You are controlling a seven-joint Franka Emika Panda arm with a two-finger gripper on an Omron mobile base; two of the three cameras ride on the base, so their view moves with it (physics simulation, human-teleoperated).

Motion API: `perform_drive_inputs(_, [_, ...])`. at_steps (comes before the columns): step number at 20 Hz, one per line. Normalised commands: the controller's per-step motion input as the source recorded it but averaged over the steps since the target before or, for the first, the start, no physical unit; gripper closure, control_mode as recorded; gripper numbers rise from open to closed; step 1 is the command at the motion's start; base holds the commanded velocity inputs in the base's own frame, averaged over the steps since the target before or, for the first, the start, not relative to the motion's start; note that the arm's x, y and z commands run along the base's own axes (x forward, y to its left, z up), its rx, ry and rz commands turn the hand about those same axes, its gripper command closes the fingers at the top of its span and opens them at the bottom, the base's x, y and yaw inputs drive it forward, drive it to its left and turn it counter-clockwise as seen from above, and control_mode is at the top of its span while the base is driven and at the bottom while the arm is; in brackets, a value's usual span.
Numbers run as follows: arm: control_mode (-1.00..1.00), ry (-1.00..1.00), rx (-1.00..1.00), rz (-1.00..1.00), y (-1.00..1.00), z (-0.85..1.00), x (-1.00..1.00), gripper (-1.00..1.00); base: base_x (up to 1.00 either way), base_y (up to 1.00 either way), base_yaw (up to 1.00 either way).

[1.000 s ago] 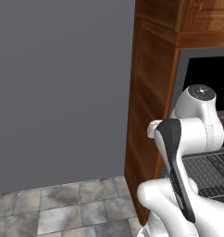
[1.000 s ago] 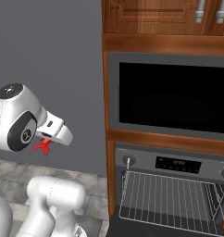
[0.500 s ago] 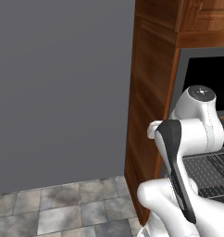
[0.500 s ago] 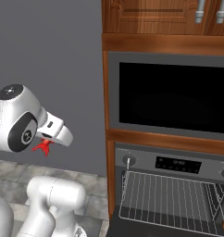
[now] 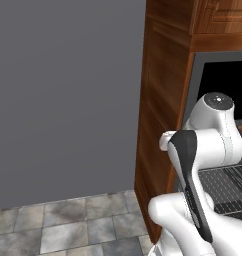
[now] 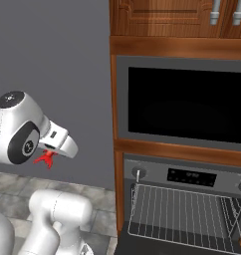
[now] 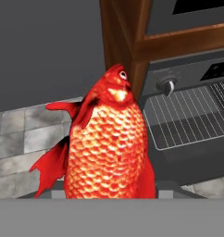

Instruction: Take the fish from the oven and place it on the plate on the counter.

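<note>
A plain grey wall (image 5: 68, 100) is seen across the left and centre. A floor of grey marbled stone tiles (image 5: 68, 225) is laid along the bottom left. A tall reddish-brown wooden cabinet column (image 5: 163, 100) is set at the right, its side panel turned toward the camera. A dark window in a grey frame (image 5: 223, 80) is mounted in its front face. Below it, a wire rack (image 5: 228, 185) is seen, partly hidden by the white robot arm with a dark joint band (image 5: 198, 165) rising from the lower right.
</note>
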Motion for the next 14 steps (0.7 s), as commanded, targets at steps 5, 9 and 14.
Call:
perform_drive_inputs(5, [1.00, 0.00, 0.00, 0.00, 0.00, 0.00, 0.00, 1.00, -0.63, -0.11, -0.04])
perform_drive_inputs(9, [1.00, 0.00, 0.00, 0.00, 0.00, 0.00, 0.00, 1.00, -0.84, -0.34, -0.10])
perform_drive_inputs(14, [1.00, 0.00, 0.00, 0.00, 0.00, 0.00, 0.00, 1.00, -0.38, -0.81, -0.06])
